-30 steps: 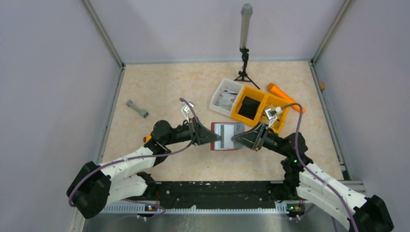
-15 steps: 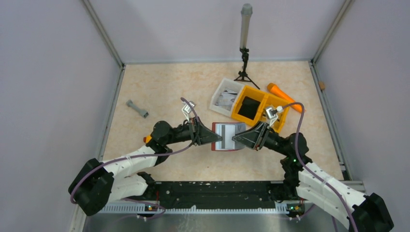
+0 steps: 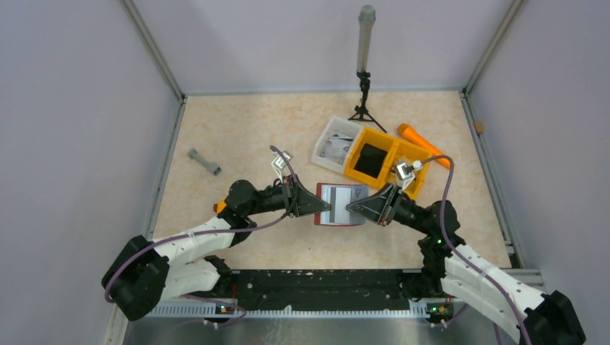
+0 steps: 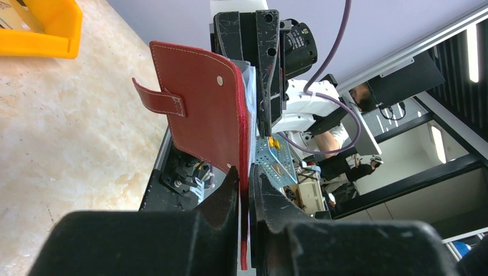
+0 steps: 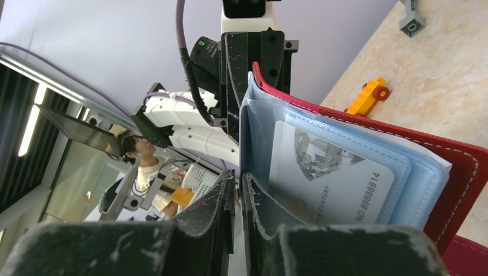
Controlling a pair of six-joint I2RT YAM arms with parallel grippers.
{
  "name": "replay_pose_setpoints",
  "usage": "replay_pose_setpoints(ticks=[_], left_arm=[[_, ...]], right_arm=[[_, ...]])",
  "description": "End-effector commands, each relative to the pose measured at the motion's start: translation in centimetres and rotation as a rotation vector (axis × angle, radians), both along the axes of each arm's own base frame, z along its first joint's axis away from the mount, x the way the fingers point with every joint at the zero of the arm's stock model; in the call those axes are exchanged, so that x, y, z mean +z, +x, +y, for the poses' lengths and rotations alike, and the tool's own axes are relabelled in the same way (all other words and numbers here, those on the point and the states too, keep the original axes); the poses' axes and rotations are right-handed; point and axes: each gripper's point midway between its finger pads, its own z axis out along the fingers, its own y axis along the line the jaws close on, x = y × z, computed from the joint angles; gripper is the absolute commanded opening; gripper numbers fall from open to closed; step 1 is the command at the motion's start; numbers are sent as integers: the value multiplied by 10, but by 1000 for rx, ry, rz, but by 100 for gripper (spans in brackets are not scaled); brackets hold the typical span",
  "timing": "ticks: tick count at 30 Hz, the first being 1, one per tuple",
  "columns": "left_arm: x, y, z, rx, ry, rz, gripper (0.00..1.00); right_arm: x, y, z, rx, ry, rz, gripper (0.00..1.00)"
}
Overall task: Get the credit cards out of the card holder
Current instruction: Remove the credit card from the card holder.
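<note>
Card holder (image 4: 201,109), one, in left fingers (image 4: 223,196), right fingers (image 5: 260,210); one credit card (image 5: 331,184).

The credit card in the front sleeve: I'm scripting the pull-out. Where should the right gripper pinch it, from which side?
Likely its near edge beside the right gripper, approached edge-on from that side. The credit card is thin and flat inside the blue sleeve of the card holder, so only a pinch across both faces fits. Where the sleeve opens is unclear.
</note>
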Motion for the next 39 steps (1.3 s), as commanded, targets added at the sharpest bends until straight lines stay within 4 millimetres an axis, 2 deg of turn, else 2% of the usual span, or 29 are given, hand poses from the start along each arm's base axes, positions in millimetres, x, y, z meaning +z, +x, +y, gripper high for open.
replay_pose_setpoints(ticks=[1,5,9,13,16,22,39], left_arm=[[9,2,3,14,-26,-43,11],[9,2,3,16,-27,-43,15],[10,1,3,11,-32,-45,19],[10,1,3,9,-37,-43,21],[10,1,3,7,-42,-37,19],[3,2,2,-2,-47,-19,0],[-4,7,6,23,-53,8,0]], right_arm=[[16,-4,-6,-5,46,-59,9],[17,-5,-6,-4,47,-59,9],[16,-5,-7,-8,44,-56,0],[14,-4,-8,-13,41,-55,0],[9,-3,-8,-18,30,-44,0],[-3,-1,-9,-24,18,-18,0],[-29,3,-18,-61,-5,30,0]])
